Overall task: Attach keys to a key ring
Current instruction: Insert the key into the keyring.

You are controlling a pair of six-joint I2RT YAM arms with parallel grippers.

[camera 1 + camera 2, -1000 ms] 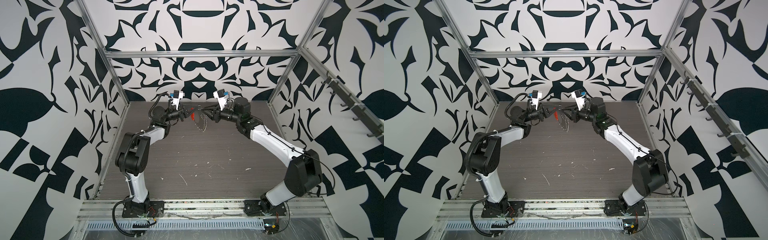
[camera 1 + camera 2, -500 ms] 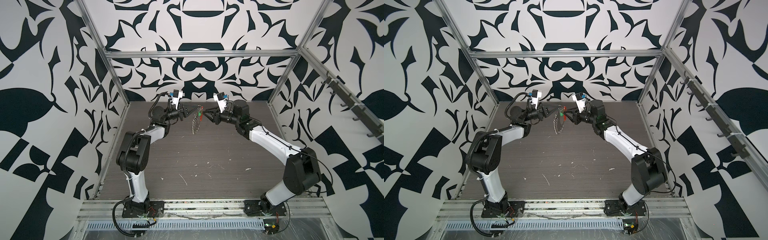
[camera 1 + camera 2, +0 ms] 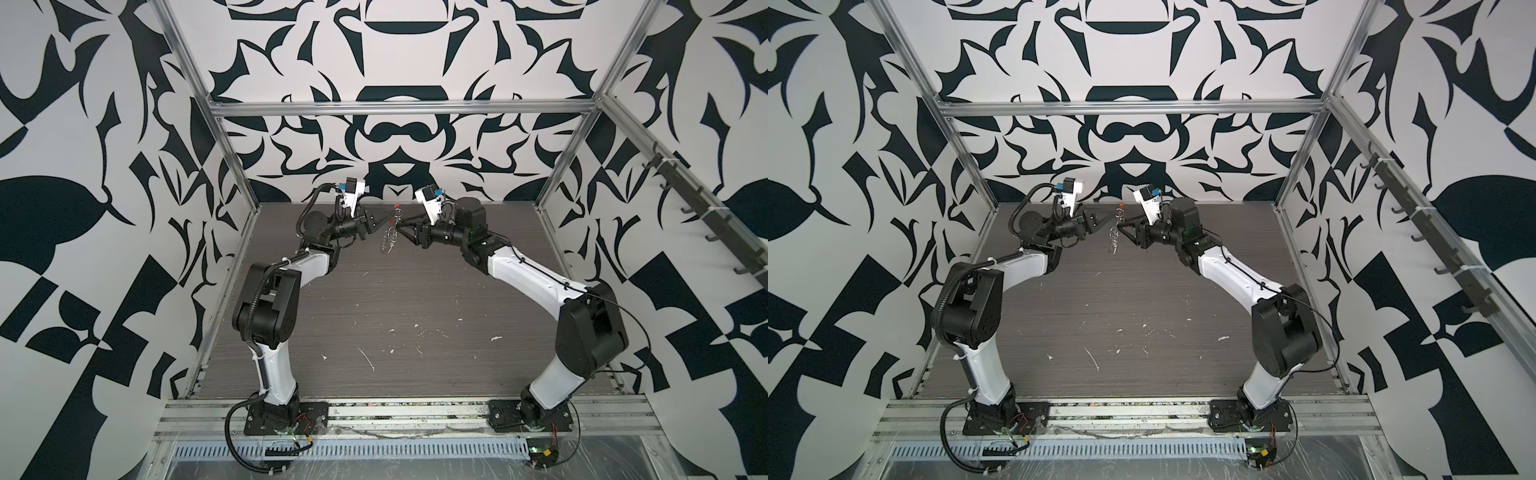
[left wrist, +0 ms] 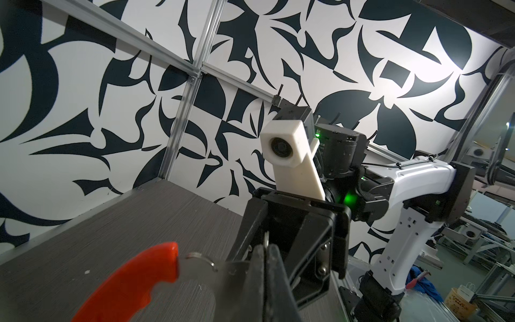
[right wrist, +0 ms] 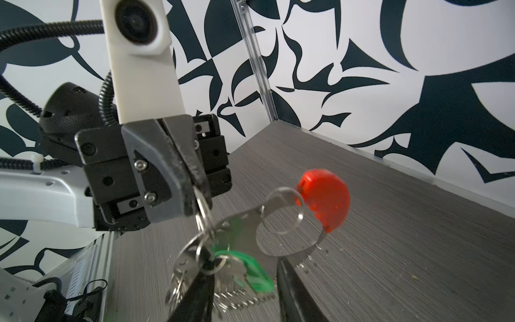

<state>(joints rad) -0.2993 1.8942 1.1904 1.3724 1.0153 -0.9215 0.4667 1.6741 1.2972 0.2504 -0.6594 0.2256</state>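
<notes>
Aloft | key ring hung above the table | left claw was clamped on one of its small silver rings | right claw had jaws apart around the green tag

Two arms: left arm, right arm. Two grippers: left gripper, right gripper. Two wrist cameras, one per arm. One key ring with one red segment. One green tag. Small silver rings: several, too bunched to count. One table. Three patterned walls. One hook rail; its hooks are too small to count surely.
</notes>
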